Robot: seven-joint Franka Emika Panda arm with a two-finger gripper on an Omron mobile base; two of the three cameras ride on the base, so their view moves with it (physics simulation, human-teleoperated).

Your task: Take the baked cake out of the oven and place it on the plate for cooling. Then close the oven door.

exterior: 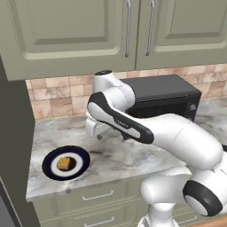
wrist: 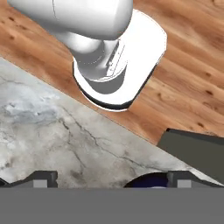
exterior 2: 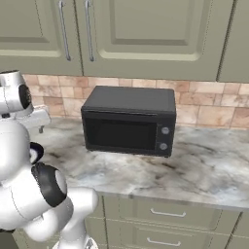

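In the left base view we find the plate (exterior: 66, 162) on the marble bench (exterior: 115, 155) at about 8 o'clock in the picture, near the bench's front edge, with the baked cake (exterior: 64, 164) sitting on its dark centre. Right of the plate, the gripper (exterior: 95, 131) hangs over the bench at the end of the bent white arm (exterior: 146, 128), apart from the plate and pointing down. In the hand view its two dark fingertips (wrist: 40, 178) stand far apart at 7 and 5 o'clock along the bottom, so we record the jaws as wide and holding nothing; the navy rim of the plate (wrist: 148, 180) peeks up between them. Further right, at 2 o'clock in the left base view, a black countertop oven (exterior: 166, 99) stands against the tiled backsplash (exterior: 48, 95), its door closed. In the right base view the same appliance (exterior 2: 129, 121) sits mid-picture with two knobs on its right side. Grey-green wall cabinets (exterior: 88, 31) hang above the bench, and drawers (exterior 2: 165, 214) run beneath it.
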